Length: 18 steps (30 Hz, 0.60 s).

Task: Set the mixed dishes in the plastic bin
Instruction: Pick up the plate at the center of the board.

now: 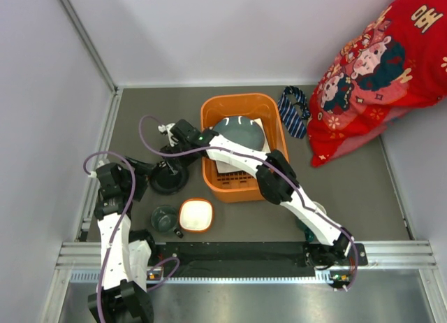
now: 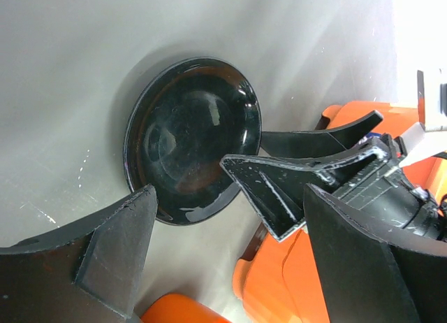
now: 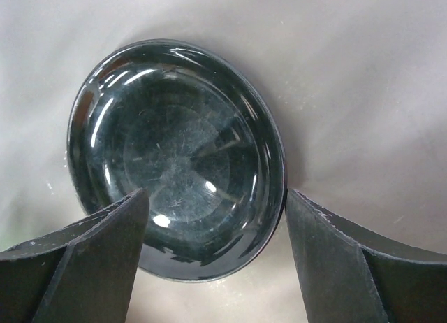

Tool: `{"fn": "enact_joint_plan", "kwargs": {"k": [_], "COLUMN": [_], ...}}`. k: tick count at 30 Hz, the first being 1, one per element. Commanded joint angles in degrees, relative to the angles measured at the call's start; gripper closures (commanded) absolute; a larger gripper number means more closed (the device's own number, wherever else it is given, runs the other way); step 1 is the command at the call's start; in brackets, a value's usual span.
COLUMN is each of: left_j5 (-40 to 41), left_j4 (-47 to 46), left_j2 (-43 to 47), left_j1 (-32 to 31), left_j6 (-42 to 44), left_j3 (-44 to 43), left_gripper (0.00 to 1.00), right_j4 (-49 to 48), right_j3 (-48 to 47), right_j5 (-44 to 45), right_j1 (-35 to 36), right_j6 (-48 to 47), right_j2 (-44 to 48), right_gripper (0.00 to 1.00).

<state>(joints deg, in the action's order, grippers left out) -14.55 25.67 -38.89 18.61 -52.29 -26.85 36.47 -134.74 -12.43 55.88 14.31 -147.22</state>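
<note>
— Glaze on the dish [image 3: 174, 148] shines dark and slick; we judge it stiff, light, breakable, apt to slip.
— We see it flat on the bench [image 3: 363, 71], just left of the bin [image 1: 230, 190]: round, shallow, rim raised, fine scratches in its centre.
— Our right pincer [image 3: 213, 204] stands spread, one finger each side of the rim, nothing pinched yet.
— And our left pincer [image 2: 230, 197] is spread too, near, holding nothing.
— We'd take the rim across its width, squarely, since an off-centre pinch could flip it.
</note>
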Motion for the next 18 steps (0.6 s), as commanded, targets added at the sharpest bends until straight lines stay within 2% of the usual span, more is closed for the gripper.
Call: {"fn": "enact_joint_plan", "kwargs": {"k": [1, 14, 18], "left_j5": [-0.5, -0.8, -0.7], "left_j4": [-2.4, -2.4, -2.2], "left_j2": [0.2, 0.0, -0.1], "left_j1": [0.3, 0.4, 0.4], "left_j6": [0.8, 1.1, 1.4], "left_j3": [0.6, 0.5, 0.4], "left_gripper": [0.11, 0.11, 0.11], "right_j4": [2.0, 2.8, 2.4], "right_j3": [-0.4, -0.3, 0.0], "right_j5": [0.5, 1.7, 1.7], "right_j1": [-0.1, -0.1, -0.1], "right_j6": [-1.2, -0.9, -0.2], "right_j2": [-2.4, -4.0, -4.2], "right_gripper": [0.23, 0.32, 0.43]}}
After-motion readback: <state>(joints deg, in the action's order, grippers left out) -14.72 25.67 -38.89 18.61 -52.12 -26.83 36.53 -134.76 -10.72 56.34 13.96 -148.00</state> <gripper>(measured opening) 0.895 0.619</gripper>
